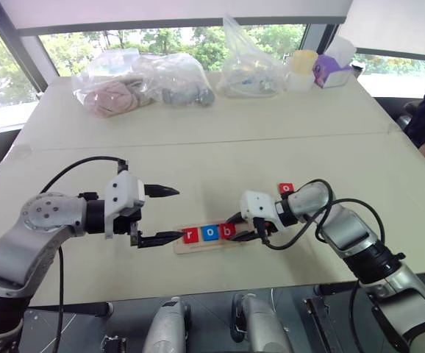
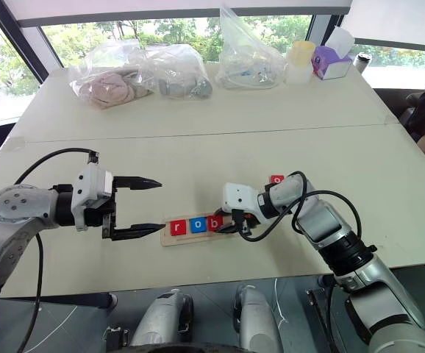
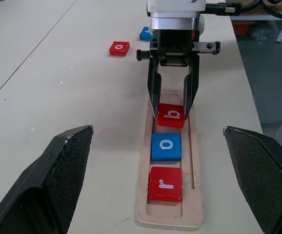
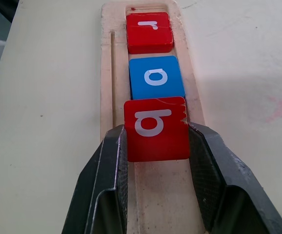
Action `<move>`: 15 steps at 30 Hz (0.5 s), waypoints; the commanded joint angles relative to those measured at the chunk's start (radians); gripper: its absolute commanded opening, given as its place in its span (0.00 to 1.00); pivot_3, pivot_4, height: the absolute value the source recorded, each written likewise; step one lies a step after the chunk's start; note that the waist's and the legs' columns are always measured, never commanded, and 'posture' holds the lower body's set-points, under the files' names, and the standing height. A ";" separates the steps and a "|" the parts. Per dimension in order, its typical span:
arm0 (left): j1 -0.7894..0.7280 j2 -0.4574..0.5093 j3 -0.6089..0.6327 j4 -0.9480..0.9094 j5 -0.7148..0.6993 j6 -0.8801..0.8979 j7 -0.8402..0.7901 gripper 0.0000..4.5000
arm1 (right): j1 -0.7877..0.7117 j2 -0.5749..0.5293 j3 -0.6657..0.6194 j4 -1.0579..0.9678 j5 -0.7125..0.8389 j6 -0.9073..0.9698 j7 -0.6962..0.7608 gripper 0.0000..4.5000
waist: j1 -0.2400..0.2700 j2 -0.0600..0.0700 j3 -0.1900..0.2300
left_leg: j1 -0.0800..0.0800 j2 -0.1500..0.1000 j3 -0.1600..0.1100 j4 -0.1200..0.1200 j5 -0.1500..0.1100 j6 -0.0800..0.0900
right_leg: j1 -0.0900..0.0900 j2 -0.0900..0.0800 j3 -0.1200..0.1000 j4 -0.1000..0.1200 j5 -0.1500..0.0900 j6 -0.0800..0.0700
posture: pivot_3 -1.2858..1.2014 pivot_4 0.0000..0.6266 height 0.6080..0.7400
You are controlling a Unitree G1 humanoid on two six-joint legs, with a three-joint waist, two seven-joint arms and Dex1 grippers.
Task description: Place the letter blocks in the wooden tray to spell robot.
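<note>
Pale tabletop: wooden tray holds r, o; right gripper clamps red b block into the third slot. Left gripper gapes idle. Careless release risks tilting b onto the rim.

The wooden tray is a narrow pale holder lying flat on the bench, its near end between the open left jaws. In its recess sit three letter blocks in a row: a red r block at the end nearest the left jaws, a blue o block just beyond it, then a red b block, slightly raised and tilted, clamped between the right jaws. The rest of the recess beyond the b is bare. Behind the right jaws, on the bench, lie a red o block and a blue block, its letter hidden.
</note>
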 commanded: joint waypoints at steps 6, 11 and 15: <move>-0.008 0.004 0.020 -0.032 -0.008 -0.003 0.009 1.00 | -0.008 0.013 -0.003 -0.012 -0.001 -0.013 0.003 0.58 | 0.000 0.000 0.000 | 0.000 0.000 0.000 0.000 0.000 0.000 | 0.000 0.000 0.000 0.000 0.000 0.000 | 0.52 0.24 1.00; -0.005 0.005 0.021 -0.035 -0.010 0.000 0.011 1.00 | -0.015 0.005 -0.018 -0.061 0.017 0.019 0.008 0.80 | 0.000 0.000 0.000 | 0.000 0.000 0.000 0.000 0.000 0.000 | 0.000 0.000 0.000 0.000 0.000 0.000 | 0.52 0.24 1.00; -0.007 0.003 0.020 -0.036 -0.011 0.002 0.014 1.00 | -0.039 0.011 -0.095 -0.091 0.068 0.082 -0.025 0.80 | 0.000 0.000 0.000 | 0.000 0.000 0.000 0.000 0.000 0.000 | 0.000 0.000 0.000 0.000 0.000 0.000 | 0.52 0.24 1.00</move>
